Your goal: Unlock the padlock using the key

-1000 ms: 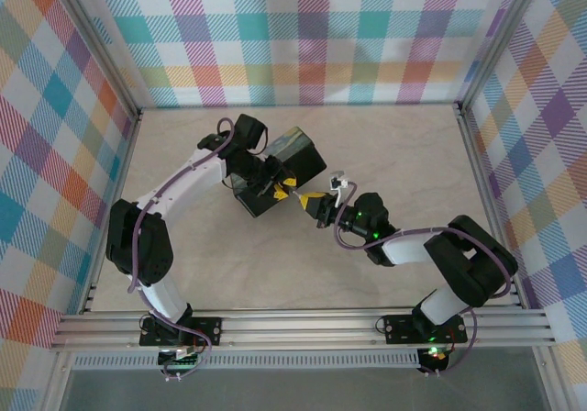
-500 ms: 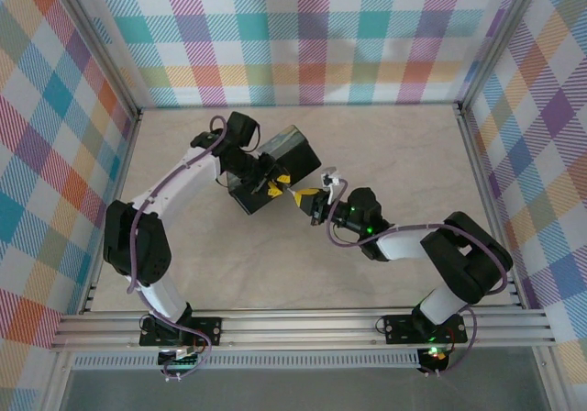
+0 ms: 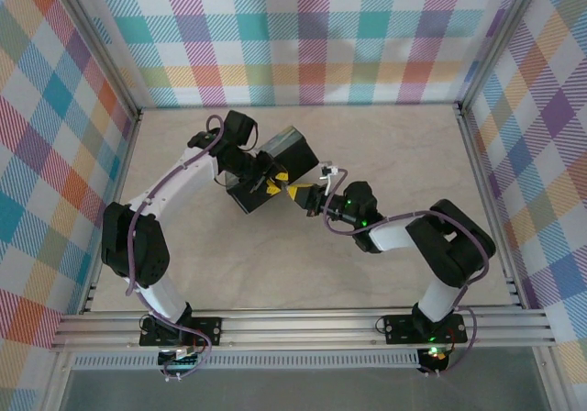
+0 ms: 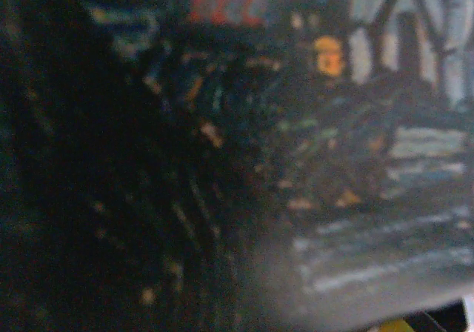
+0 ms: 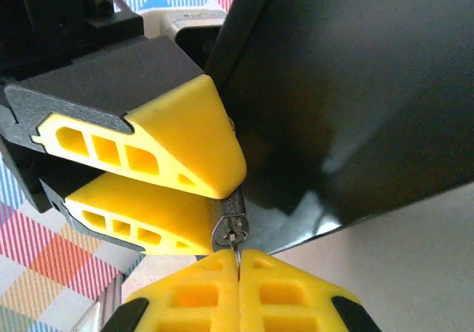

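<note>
In the right wrist view the tiny grey metal padlock [image 5: 231,227] hangs between the yellow fingertips of my left gripper [image 5: 227,196], which is shut on it. My right gripper [image 5: 238,264] is shut on the thin key [image 5: 238,253], whose blade tip sits in the padlock's keyhole. The dark box [image 5: 355,87] lies right behind the padlock. From above, the left gripper [image 3: 277,184] and the right gripper [image 3: 308,197] meet tip to tip beside the box [image 3: 292,151]. The left wrist view is a close blur of the box's printed face [image 4: 222,161].
The tan table [image 3: 413,154] has free room at the back right and across the front. Plaid walls and aluminium frame posts [image 3: 481,154] close it in on three sides. A rail [image 3: 303,324] runs along the near edge at the arm bases.
My right gripper has travelled up and left with the key until it met the padlock. The left gripper and the box shifted slightly back and left.
</note>
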Motion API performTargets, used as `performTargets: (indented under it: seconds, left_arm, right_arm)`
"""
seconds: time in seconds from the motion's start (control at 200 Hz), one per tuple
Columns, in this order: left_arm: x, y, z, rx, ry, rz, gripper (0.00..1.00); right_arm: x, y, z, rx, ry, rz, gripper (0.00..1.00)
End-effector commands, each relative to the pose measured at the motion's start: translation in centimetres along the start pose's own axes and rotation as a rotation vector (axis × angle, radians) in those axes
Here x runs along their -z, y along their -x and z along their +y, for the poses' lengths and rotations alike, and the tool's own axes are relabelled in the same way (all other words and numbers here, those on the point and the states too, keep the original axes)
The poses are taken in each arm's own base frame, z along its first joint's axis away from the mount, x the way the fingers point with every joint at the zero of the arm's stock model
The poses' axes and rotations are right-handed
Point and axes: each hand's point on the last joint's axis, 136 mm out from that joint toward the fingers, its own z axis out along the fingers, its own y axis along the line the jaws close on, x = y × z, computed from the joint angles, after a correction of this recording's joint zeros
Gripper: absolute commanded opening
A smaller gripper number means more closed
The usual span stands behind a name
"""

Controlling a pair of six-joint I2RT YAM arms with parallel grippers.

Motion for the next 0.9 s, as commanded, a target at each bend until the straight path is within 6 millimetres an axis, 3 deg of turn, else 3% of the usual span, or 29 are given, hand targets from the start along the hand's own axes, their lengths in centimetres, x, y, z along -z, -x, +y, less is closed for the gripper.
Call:
performTargets:
  seconds: [0.0, 0.19, 0.345, 0.465, 0.645, 0.745, 0.895]
  left_arm:
    - [0.4, -2.9, -0.5, -0.013, -0.029, 0.107, 0.00]
    - [0.6, -2.8, -0.6, -0.015, -0.034, 0.105, 0.00]
    - [0.6, -2.8, -0.7, -0.013, -0.036, 0.100, 0.00]
    - [1.0, -1.9, -0.4, -0.002, -0.030, 0.051, 0.00]
    - [1.6, -0.8, 0.2, 0.022, -0.019, 0.001, 0.00]
    - [1.6, -0.6, 0.6, 0.030, -0.013, -0.005, 0.00]
    - [1.6, -0.5, 0.6, 0.034, -0.016, -0.009, 0.00]
  right_arm:
    - [-0.1, 4.2, 6.3, 0.135, 0.228, -0.124, 0.00]
    - [-0.2, 4.3, 5.9, 0.177, 0.162, -0.093, 0.00]
    - [-1.0, 4.5, 7.1, 0.163, 0.204, -0.068, 0.00]
    - [-1.0, 4.3, 6.0, 0.130, 0.137, -0.041, 0.11]
    - [1.5, 2.4, 2.2, 0.115, -0.034, 0.058, 0.32]
    - [3.4, 2.1, 1.0, 0.137, -0.103, 0.083, 0.36]
    - [4.9, 0.7, 1.1, 0.274, -0.153, 0.190, 0.37]
